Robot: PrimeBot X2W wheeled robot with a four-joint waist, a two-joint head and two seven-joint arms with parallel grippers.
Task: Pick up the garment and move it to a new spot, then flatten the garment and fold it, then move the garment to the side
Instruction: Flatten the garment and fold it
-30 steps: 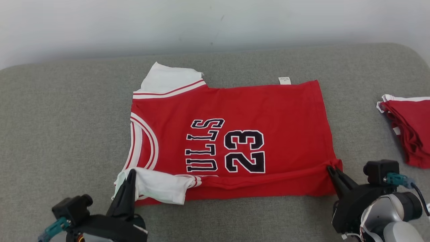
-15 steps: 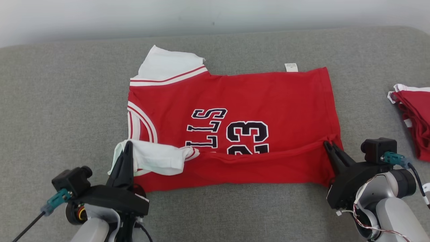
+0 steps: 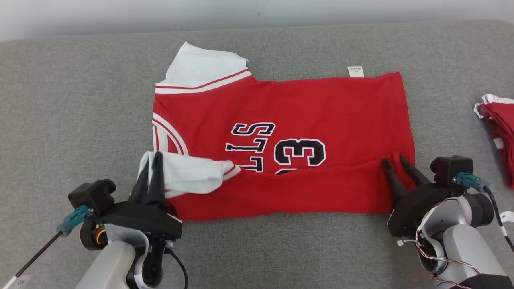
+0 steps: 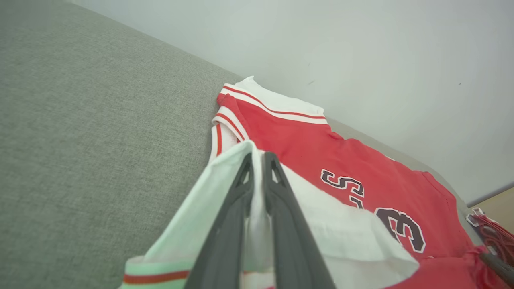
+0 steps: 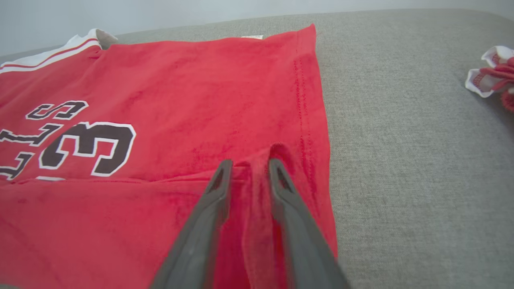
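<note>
The red jersey (image 3: 321,104) carries dark, white-edged lettering (image 3: 251,140), lying sideways in the head view. It reads "S", then "LL", and the remaining letters are hidden under a fold. Beside it is the number (image 3: 299,151) "3", with a second digit mostly covered. The print on a small white tag (image 3: 355,71) at the far edge is too small to read.

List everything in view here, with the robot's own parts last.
jersey: one, red with white sleeves, mid-cushion, near edge folded over
label: one, white, jersey's far edge
clothes pile: one, red and white, cushion's right edge
cushion: one, grey, under everything
wall: one, pale, behind the cushion
left pincer: one, dark, slightly open around the jersey's near white sleeve
right pincer: one, dark, open astride a red fabric ridge at the jersey's near right corner
</note>
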